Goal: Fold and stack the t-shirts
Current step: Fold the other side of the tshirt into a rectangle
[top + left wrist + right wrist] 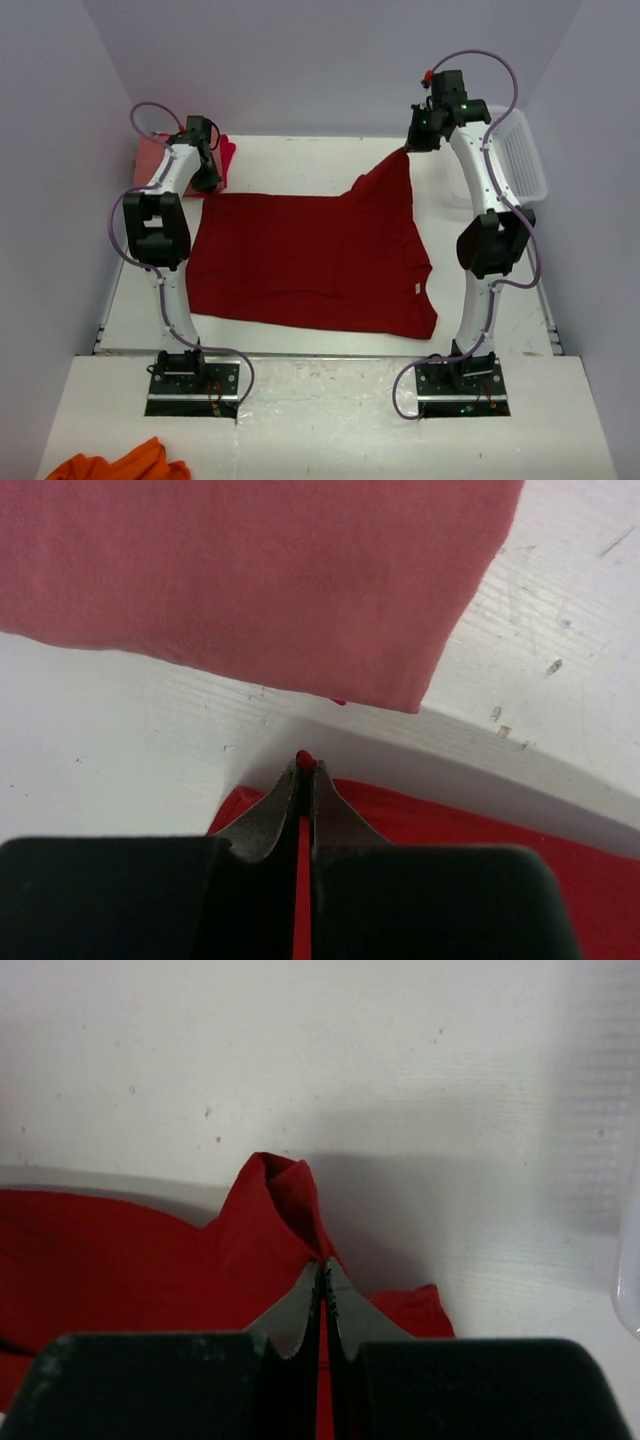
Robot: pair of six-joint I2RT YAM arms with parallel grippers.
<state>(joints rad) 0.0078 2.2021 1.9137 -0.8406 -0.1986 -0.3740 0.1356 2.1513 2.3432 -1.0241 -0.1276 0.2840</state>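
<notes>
Spread across the table (pixel 130 310) — the dark red t-shirt (pixel 310 260); pinched at its far-left corner by the left gripper (pixel 305 762), closed tight on cloth; pinched and lifted at its far-right corner by the right gripper (pixel 322 1265); just beyond that left corner — the folded salmon-pink t-shirt (pixel 250 580).

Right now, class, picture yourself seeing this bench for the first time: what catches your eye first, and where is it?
The big dark red t-shirt spread across the middle of the table dominates the top view. Its far right corner rises in a peak, pinched by the right gripper, while the left gripper pinches its far left corner. Beyond that, a salmon-pink t-shirt lies at the table's far left.
</notes>
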